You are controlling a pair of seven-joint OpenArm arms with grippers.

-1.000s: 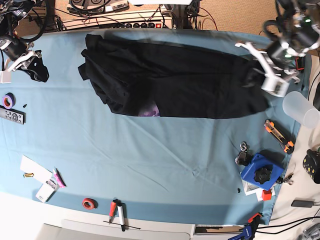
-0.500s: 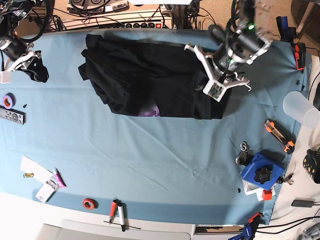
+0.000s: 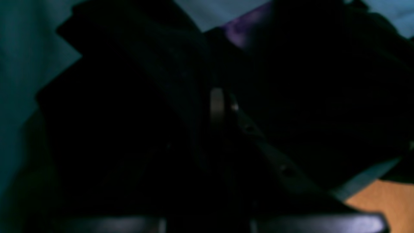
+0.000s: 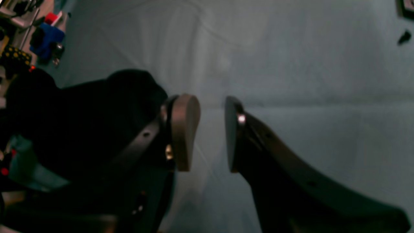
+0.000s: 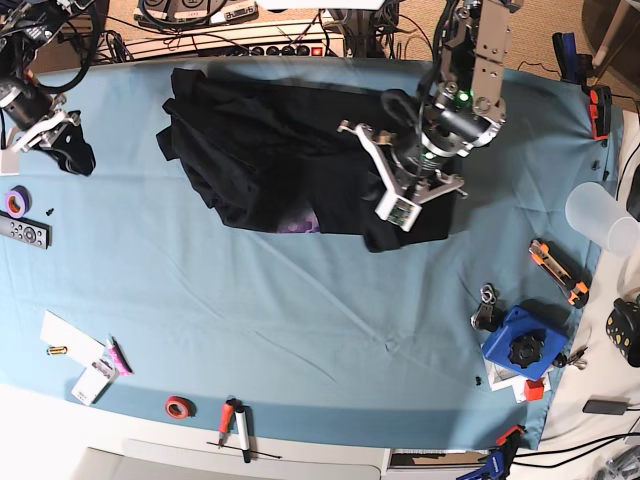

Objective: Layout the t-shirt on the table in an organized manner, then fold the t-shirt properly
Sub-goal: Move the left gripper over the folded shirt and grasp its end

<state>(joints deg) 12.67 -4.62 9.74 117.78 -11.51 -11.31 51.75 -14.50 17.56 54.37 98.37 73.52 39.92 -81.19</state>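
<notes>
Your left end effector point(image 5: 400, 190), clamped on the t-shirt point(image 5: 290, 160), has dragged its edge inward over the shirt body, starting a fold at the desk's point(image 5: 300, 320) far side. Your right end effector point(image 4: 212, 132) waits apart, empty, left of the shirt.

A purple tape roll point(image 5: 16, 202) lies at the left edge, with a dark remote point(image 5: 23, 232) just near of it. Toward the near left corner sit a white card point(image 5: 70, 337) and a pink marker point(image 5: 118, 356). Along the near edge are a red tape roll point(image 5: 178, 406) and a red-handled tool point(image 5: 229, 417). At the right, a translucent cup point(image 5: 602, 221), an orange utility knife point(image 5: 557, 271) and a blue block point(image 5: 523, 343).
</notes>
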